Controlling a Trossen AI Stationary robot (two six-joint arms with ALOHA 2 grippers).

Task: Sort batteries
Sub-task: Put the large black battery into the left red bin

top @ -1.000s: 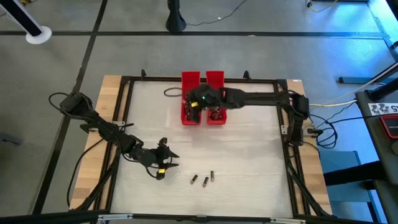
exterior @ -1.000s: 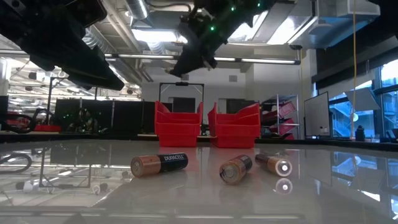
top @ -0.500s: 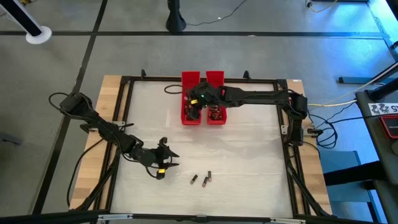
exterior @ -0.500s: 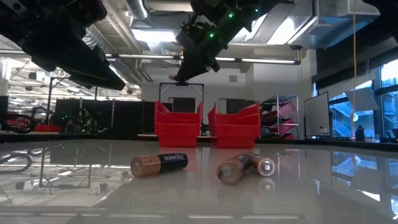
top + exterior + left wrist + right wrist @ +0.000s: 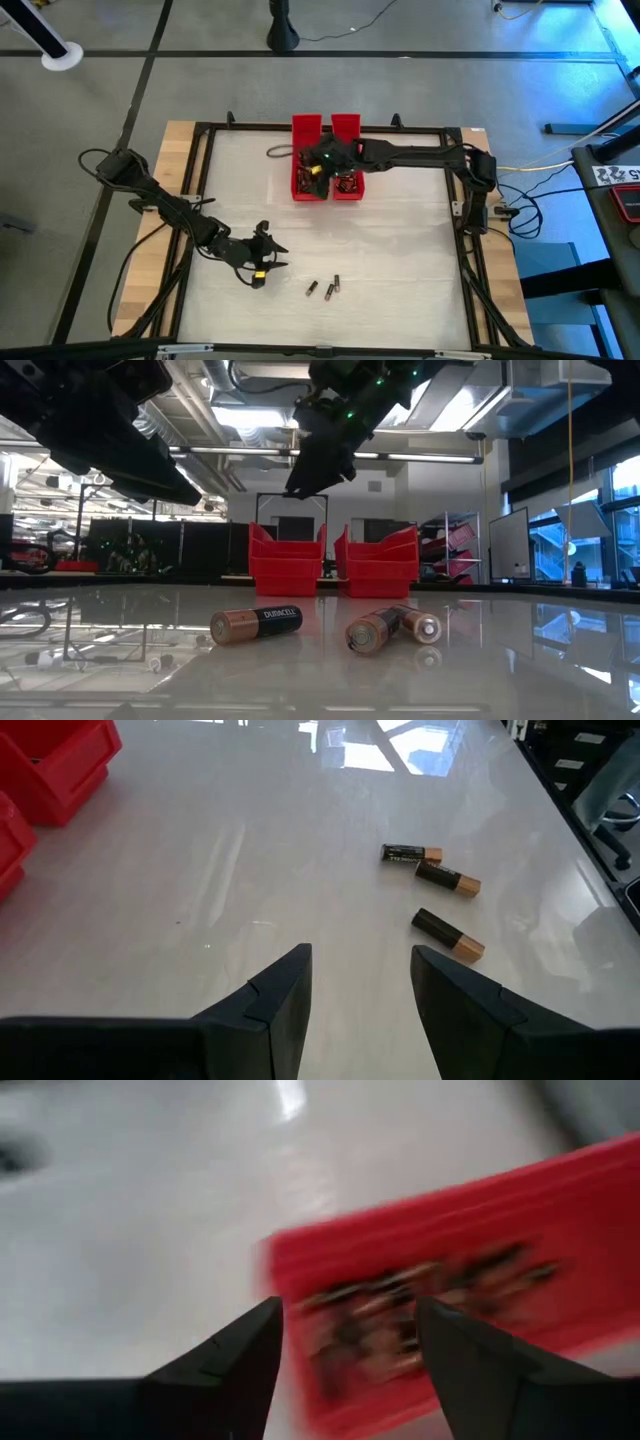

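Three batteries (image 5: 330,288) lie on the white table near its front edge; in the left wrist view they show as dark cylinders with coppery ends (image 5: 448,878). My left gripper (image 5: 360,985) hovers open to their left, low over the table (image 5: 262,266). Two red trays (image 5: 307,185) (image 5: 348,185) stand side by side at the far middle. My right gripper (image 5: 316,172) hangs open above the left tray (image 5: 560,1210), which holds several batteries (image 5: 400,1305), and nothing shows between its fingers.
A dark cable loop (image 5: 276,150) hangs from my right arm, left of the trays. A black frame (image 5: 200,180) rims the table. White tabletop stretches between the trays and the three loose batteries (image 5: 365,632).
My right gripper has opened above the left red tray and dipped slightly toward it. Near the front edge, the rightmost loose battery has rolled a little toward the left, up against its neighbour. My left gripper has kept still.
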